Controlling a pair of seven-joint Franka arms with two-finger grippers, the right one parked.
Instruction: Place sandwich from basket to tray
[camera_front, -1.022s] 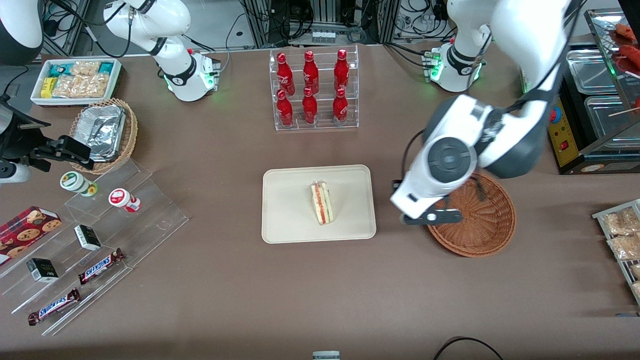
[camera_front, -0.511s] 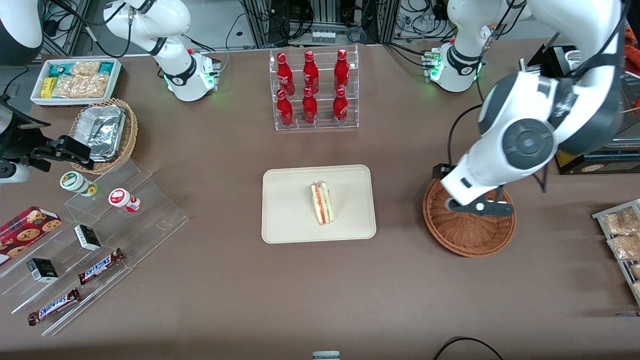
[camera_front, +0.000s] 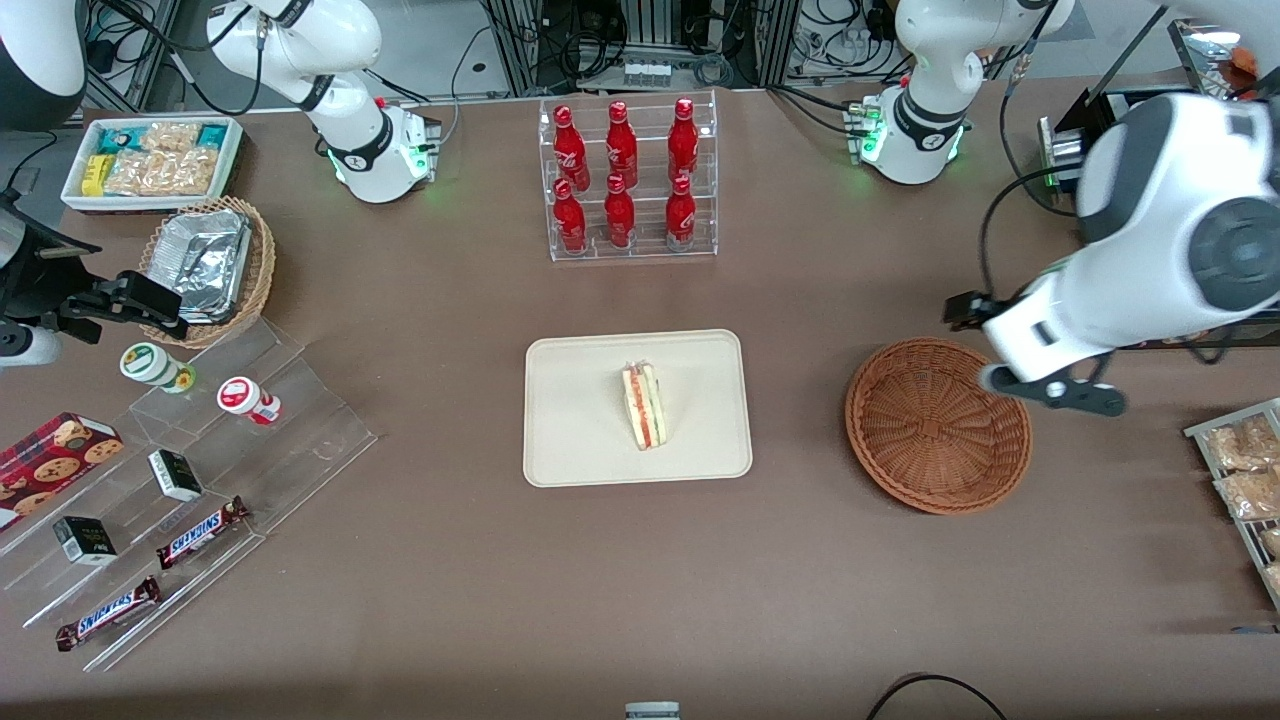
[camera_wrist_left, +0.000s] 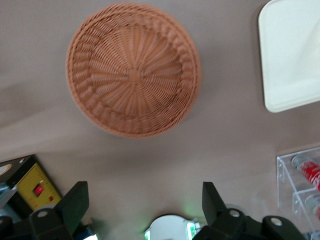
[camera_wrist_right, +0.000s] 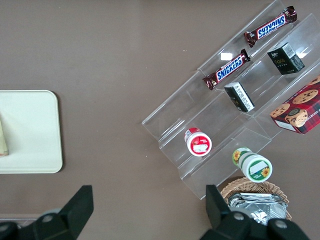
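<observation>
Left arm raised toward working end of table; gripper (camera_wrist_left: 142, 202) pointing down, fingers (camera_wrist_left: 75, 200) spread, holding nothing.

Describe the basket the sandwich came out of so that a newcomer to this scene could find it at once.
Start at the cream tray mid-table, where the sandwich lies. Beside it, toward the working arm's end, sits the basket: round, shallow, reddish-brown wicker, empty, with the open end effector above its rim. The other wicker basket is smaller, paler and holds foil.
</observation>
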